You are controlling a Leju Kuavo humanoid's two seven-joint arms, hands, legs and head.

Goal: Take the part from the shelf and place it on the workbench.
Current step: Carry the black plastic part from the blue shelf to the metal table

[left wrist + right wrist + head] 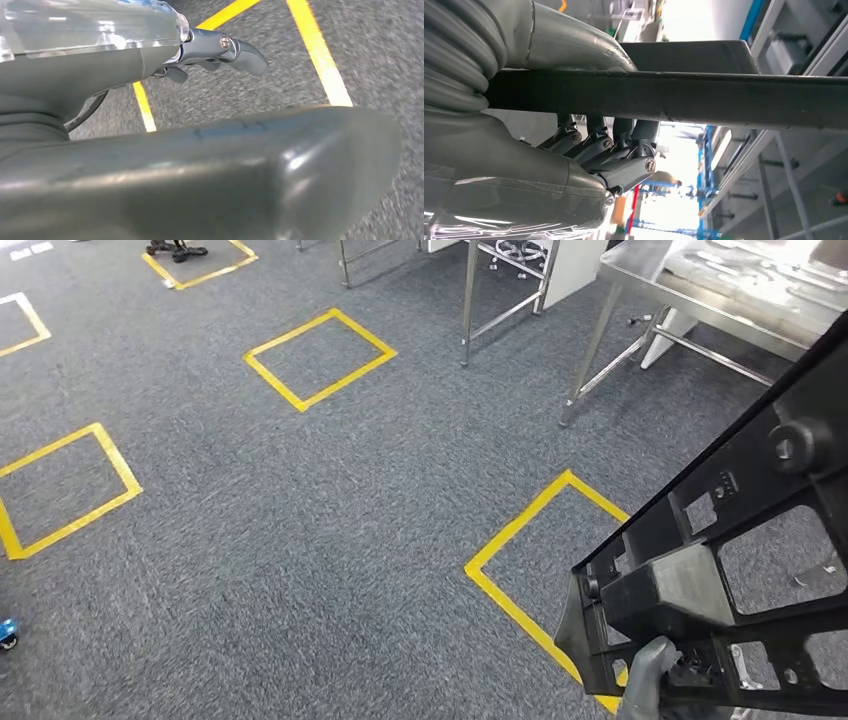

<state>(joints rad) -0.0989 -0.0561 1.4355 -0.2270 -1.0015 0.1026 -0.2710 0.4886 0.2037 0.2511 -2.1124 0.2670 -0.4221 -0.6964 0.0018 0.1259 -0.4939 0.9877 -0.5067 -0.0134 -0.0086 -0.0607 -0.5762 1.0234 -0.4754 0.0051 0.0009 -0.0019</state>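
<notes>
The part (740, 570) is a large black plastic frame with cut-out windows, hanging tilted at the lower right of the head view. My right hand (650, 680) grips it from below at its near end. In the right wrist view, the fingers (599, 145) curl around a black bar of the part (704, 100). The steel workbench (700, 290) stands at the upper right, with flat parts lying on its top. My left hand (210, 150) hangs over the grey carpet, its fingers (240, 52) stretched out and holding nothing.
Yellow taped squares mark the carpet, one (530, 550) just beside the part and others (318, 358) farther off. A metal frame's legs (470, 300) stand left of the workbench. A small blue object (6, 632) lies at the left edge.
</notes>
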